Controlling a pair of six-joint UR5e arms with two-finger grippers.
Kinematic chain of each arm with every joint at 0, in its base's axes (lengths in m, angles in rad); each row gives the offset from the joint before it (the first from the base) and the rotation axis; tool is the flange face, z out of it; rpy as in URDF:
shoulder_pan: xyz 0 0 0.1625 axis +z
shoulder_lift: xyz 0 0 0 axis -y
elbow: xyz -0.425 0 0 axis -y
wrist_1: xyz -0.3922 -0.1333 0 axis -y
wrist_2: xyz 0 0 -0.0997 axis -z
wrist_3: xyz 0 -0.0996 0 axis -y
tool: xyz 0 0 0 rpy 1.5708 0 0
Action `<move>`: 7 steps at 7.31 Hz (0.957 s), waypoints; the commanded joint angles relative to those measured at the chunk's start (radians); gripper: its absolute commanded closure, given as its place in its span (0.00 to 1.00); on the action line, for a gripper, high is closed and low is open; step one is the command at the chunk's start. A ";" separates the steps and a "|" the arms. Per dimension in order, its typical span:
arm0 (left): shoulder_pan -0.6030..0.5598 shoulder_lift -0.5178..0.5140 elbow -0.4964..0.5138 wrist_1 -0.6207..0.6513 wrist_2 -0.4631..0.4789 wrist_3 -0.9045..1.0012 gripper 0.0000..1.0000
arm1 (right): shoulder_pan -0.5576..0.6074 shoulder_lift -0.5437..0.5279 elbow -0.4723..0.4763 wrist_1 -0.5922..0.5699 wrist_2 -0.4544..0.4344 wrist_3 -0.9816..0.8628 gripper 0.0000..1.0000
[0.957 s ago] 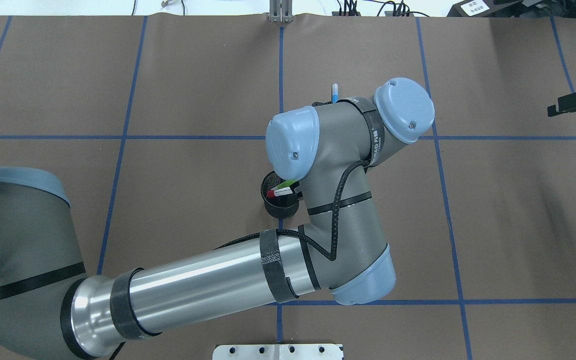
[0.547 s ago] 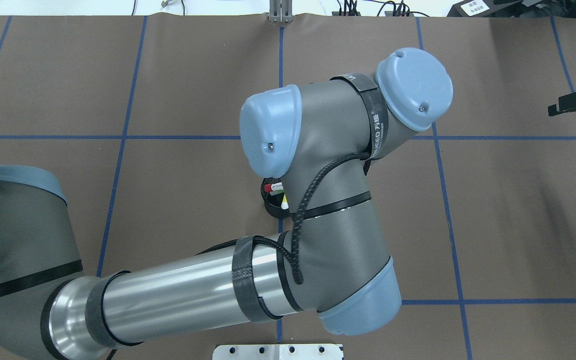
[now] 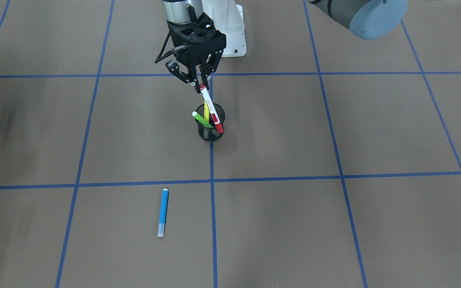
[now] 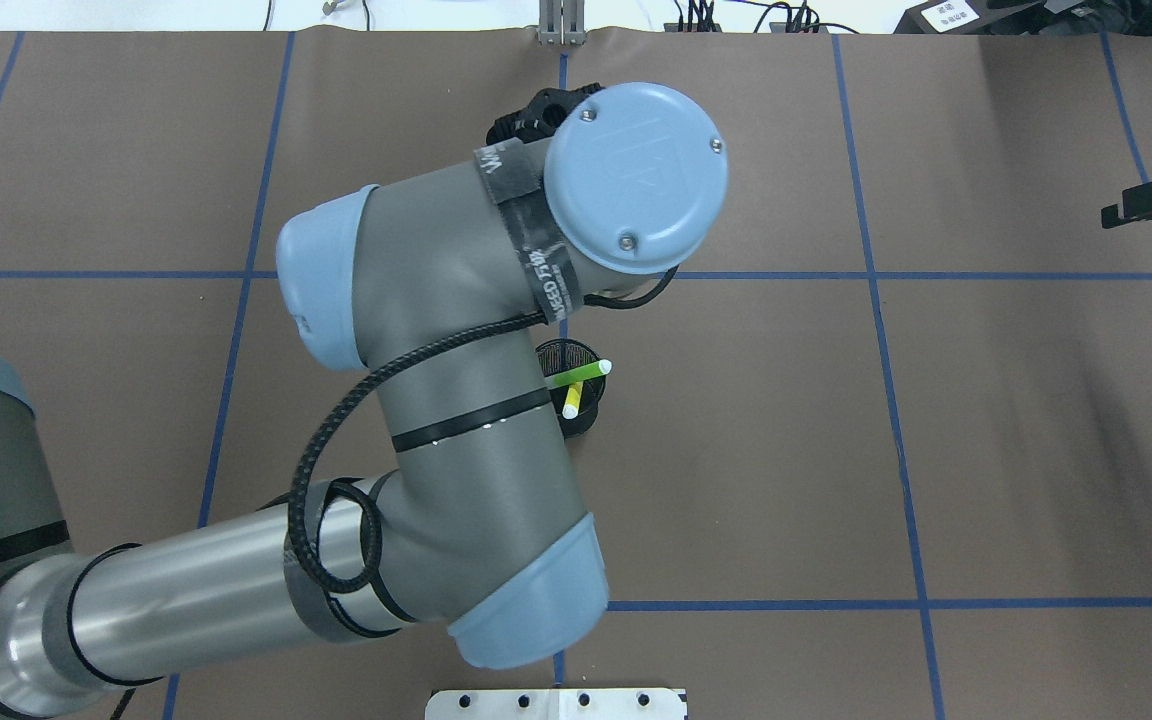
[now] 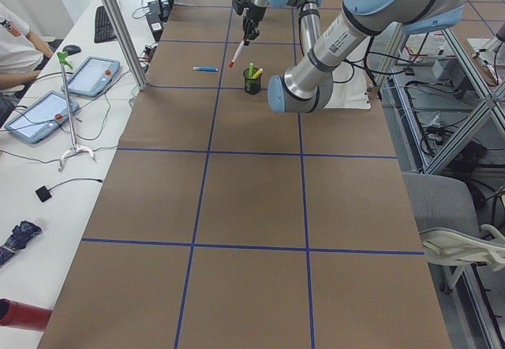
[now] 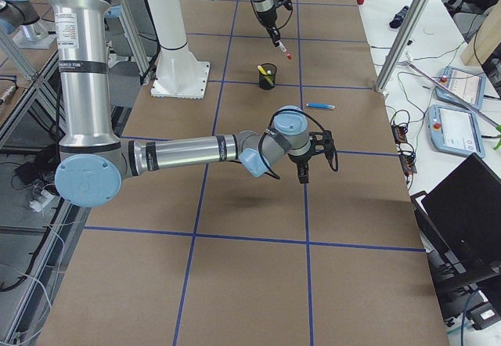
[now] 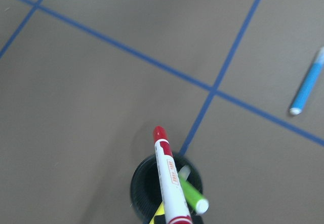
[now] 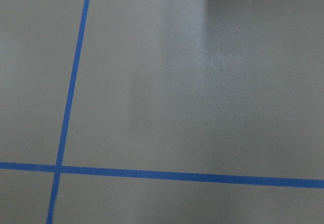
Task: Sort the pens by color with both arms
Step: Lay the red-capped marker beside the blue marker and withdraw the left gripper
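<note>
Right, count them: four pens, two arms, one cup. The left gripper [image 3: 197,83] has its fingers clamped on the top end of the white pen [image 3: 210,108]. That pen hangs tilted, red cap downward, over the black mesh cup [image 3: 211,135], and the side views put it clear of the rim. Two more lean in the cup, the green pen [image 3: 201,119] and the yellow pen [image 3: 206,112]. The blue pen [image 3: 163,212] lies flat on the table [image 3: 334,128], well apart from the cup. From overhead the left arm [image 4: 456,400] hides its own gripper, the white pen and the blue one, while the front camera shows all four. The right arm [image 6: 188,152] stretches low along the table with the right gripper [image 6: 302,172] pointing down, and I can't tell whether its fingers are apart or together. Brown covering, blue tape lines [image 3: 294,178] in a grid. Alongside, an operator [image 5: 16,45] at a white bench with two tablets [image 5: 91,74].
</note>
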 commanded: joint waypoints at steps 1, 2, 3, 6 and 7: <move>-0.034 0.133 0.152 -0.510 0.130 0.070 1.00 | 0.018 -0.006 0.009 0.001 0.000 0.000 0.01; -0.036 0.115 0.303 -0.669 0.183 0.098 1.00 | 0.021 -0.006 0.017 0.001 0.000 0.000 0.01; -0.036 0.071 0.426 -0.780 0.236 0.127 1.00 | 0.023 -0.004 0.018 0.001 0.000 0.000 0.01; -0.048 -0.030 0.756 -1.062 0.248 0.214 1.00 | 0.023 -0.009 0.027 0.001 0.000 0.000 0.01; -0.054 -0.032 0.768 -1.077 0.240 0.254 1.00 | 0.021 -0.009 0.027 0.001 0.000 0.000 0.01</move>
